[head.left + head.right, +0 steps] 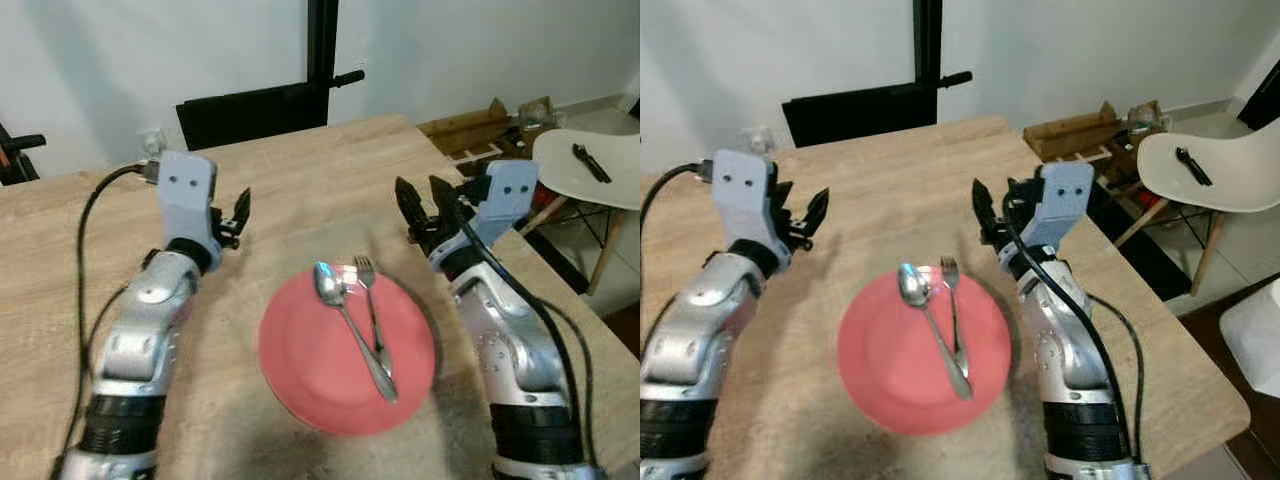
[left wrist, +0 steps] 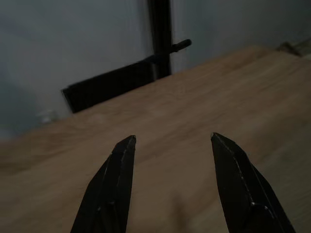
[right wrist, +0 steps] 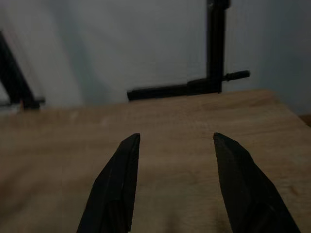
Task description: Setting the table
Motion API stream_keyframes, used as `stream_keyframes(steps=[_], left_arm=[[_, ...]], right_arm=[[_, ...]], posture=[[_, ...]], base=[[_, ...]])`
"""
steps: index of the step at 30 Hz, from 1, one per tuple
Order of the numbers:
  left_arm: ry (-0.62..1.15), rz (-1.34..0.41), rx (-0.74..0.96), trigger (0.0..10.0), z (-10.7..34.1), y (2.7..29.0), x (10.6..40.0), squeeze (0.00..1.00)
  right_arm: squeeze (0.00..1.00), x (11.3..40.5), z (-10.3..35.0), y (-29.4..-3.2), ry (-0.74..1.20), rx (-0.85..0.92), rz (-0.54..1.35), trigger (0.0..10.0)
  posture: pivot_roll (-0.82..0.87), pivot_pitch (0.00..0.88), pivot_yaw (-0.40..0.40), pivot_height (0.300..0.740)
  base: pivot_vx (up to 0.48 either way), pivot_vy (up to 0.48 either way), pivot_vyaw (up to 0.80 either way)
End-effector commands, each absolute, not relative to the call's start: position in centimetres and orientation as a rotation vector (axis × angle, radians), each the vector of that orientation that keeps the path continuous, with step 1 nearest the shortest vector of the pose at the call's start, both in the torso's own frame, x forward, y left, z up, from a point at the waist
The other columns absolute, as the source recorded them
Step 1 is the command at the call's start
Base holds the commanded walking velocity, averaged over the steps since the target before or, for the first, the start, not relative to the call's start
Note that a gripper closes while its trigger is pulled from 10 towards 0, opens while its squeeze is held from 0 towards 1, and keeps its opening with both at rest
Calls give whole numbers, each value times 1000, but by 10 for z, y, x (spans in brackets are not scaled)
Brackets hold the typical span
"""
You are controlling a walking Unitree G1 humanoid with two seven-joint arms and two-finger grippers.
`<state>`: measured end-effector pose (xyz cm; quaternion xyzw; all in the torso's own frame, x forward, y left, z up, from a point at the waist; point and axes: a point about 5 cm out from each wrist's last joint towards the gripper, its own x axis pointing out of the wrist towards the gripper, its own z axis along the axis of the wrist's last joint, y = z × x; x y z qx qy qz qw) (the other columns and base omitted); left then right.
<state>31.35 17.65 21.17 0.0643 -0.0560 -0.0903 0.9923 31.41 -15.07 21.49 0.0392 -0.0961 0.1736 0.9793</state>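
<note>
A round red plate (image 1: 310, 370) lies on the wooden table (image 1: 310, 180) in front of me. On it lie a metal spoon (image 1: 345, 320) and a metal fork (image 1: 372, 310), crossing near their handles. My left gripper (image 1: 238, 213) hovers open above the table, to the left of the plate and a little beyond it. To the right of the plate my right gripper (image 1: 425, 205) is also open and raised. Both wrist views show spread black fingers (image 2: 114, 184) (image 3: 119, 182) with bare tabletop between them.
A black chair back (image 1: 255, 112) and a black post (image 1: 322, 40) stand beyond the table's far edge. To the right, off the table, a white chair (image 1: 590, 165) holds a small black object (image 1: 590, 162), with a wooden crate (image 1: 480, 130) on the floor behind.
</note>
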Motion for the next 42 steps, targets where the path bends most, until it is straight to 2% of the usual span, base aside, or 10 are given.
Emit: stream_keyframes(steps=[1, 6, 17, 42], left_arm=[[-106, -205, 125, 10000, 212, 180, 309, 0], [-126, -211, 126, 10000, 221, 187, 305, 0], [-135, -189, 71, 10000, 218, 169, 303, 0], [-133, -182, 70, 10000, 219, 169, 307, 0]], right_arm=[[0, 311, 216, -147, -172, 70, 401, 10000], [0, 305, 216, -151, -147, 35, 487, 10000], [0, 307, 212, -151, -152, 126, 411, 10000], [0, 309, 211, -151, -155, 142, 390, 10000]], posture=[[-109, 41, 17, 740], [-107, 44, 9, 740], [-111, 44, 10, 740], [-113, 35, 21, 740]], base=[[0, 0, 0], [0, 0, 0], [0, 0, 0], [-433, 0, 0]])
